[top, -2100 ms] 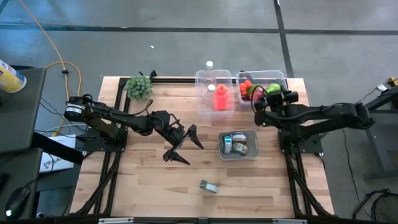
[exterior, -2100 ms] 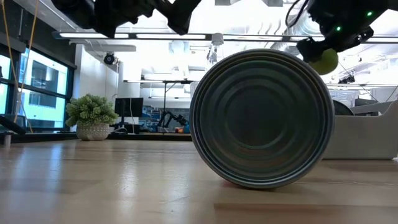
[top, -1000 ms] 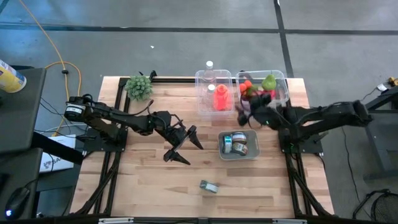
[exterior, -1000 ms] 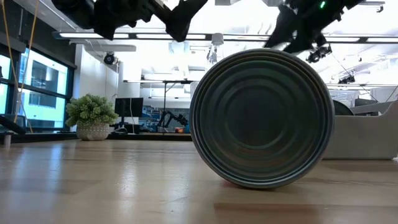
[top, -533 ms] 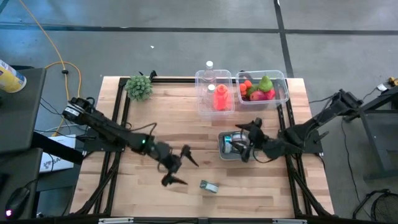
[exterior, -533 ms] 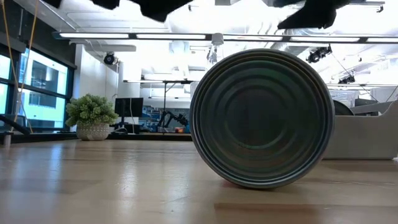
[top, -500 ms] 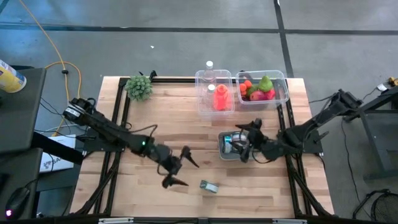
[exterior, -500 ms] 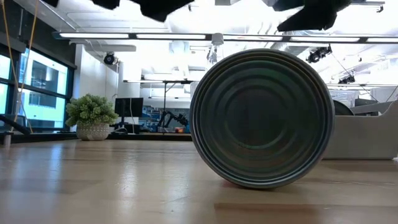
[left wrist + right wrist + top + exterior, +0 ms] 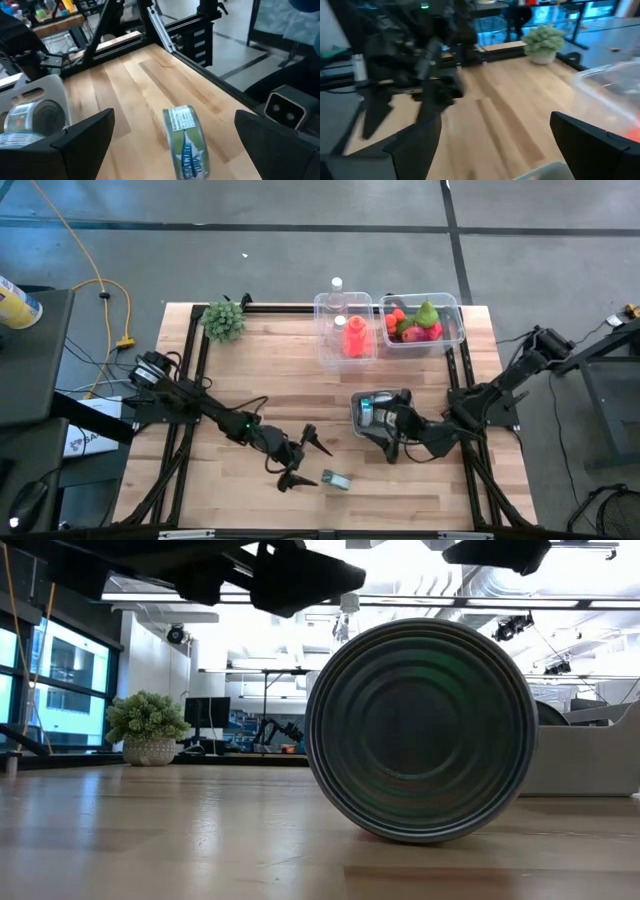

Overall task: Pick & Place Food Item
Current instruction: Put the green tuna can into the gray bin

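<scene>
Left claw [image 9: 301, 462] hovers well above the table [image 9: 250, 370], fingers spread wide, nothing held. The can [image 9: 337, 480] lies on its side on the bare wood just beside and ahead of this claw, on the side toward the grey tray [image 9: 405, 396], not yet touching either finger. In the left wrist view the can [image 9: 186, 142] shows squarely between the two dark fingers [image 9: 85, 142] and a little beyond their tips, its axis running roughly across the claw's line of approach, one flat end facing each finger. Judgement: as the fingers stand they would close on the two flat ends, which suits a grasp; the can may roll forward or back if bumped. Right claw [image 9: 392, 432] also stands open and empty, over the near edge of the tray with other cans inside; it is farther from the loose can than the left. Left arm is the nearer and better lined up. Next move is the right claw's: an advance, then closing.
</scene>
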